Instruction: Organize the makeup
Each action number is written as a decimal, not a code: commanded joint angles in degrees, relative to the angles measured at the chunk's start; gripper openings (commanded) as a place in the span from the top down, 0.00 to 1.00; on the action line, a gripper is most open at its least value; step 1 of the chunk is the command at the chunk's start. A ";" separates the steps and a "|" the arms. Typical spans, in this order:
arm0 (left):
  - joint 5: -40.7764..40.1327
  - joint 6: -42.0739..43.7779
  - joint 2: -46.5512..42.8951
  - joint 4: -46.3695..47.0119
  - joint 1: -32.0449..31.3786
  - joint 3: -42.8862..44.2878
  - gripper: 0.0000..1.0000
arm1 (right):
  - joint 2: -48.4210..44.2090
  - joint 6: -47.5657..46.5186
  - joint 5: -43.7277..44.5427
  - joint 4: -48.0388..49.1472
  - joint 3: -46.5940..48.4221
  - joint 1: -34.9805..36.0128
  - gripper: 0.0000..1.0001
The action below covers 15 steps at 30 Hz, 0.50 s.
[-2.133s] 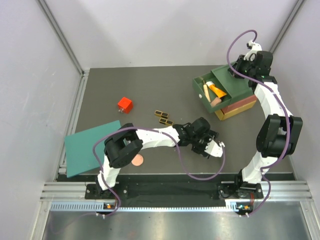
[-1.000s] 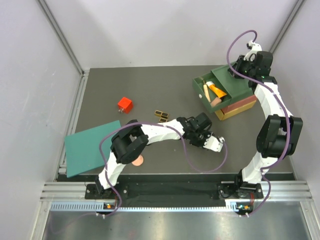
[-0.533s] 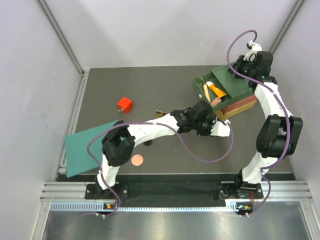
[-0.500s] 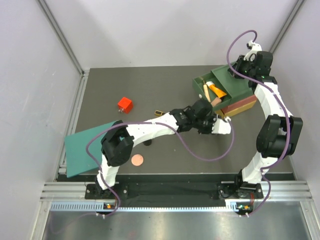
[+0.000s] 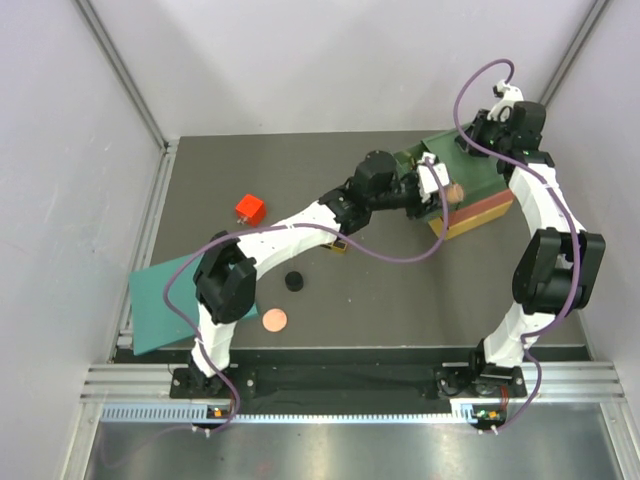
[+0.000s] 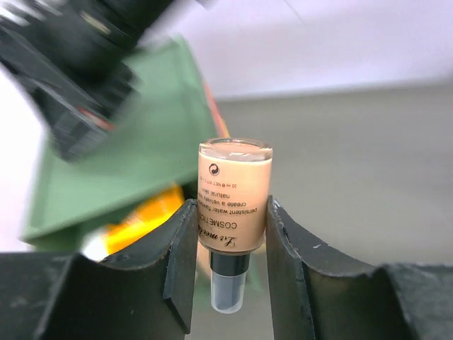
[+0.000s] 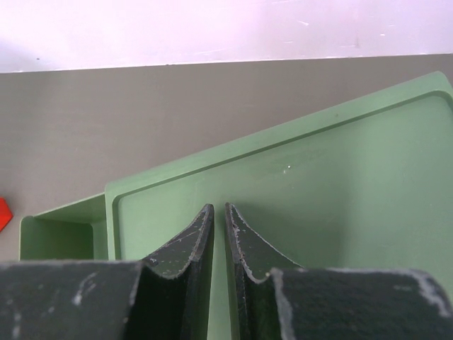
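Observation:
A beige bottle (image 6: pixel 234 185) with a dark cap is clamped between the fingers of my left gripper (image 6: pixel 231 207), cap end pointing down. From above, that gripper (image 5: pixel 441 188) hangs over the open green drawer of the drawer box (image 5: pixel 478 172), bottle (image 5: pixel 453 192) at its tip. An orange tube (image 6: pixel 140 221) lies in the drawer below. A black round compact (image 5: pixel 293 281) and a copper disc (image 5: pixel 274 319) rest on the table. The black-gold palette (image 5: pixel 338 246) peeks from under the left arm. My right gripper (image 7: pixel 219 210) is shut and empty above the box's green top (image 7: pixel 340 177).
A large teal sheet (image 5: pixel 170 297) lies at the table's left front. A small red cube (image 5: pixel 249 209) sits behind it. The drawer box stands at the back right, with red and yellow drawers (image 5: pixel 482 214) under the green one. Walls close in the table on three sides.
My left arm has swung from mid-table up and back to the drawer box, carrying the beige bottle. The black compact is now uncovered. The right arm has stayed put.

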 commanded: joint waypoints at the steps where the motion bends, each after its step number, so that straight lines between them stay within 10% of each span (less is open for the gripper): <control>1: 0.48 -6.15 1.92 12.35 2.35 7.16 1.00 | 5.91 -1.15 1.29 -20.70 -4.74 0.38 0.87; 15: -0.40 2.19 6.15 7.00 3.76 11.30 1.00 | 6.35 -1.15 1.03 -20.87 -4.47 0.38 0.87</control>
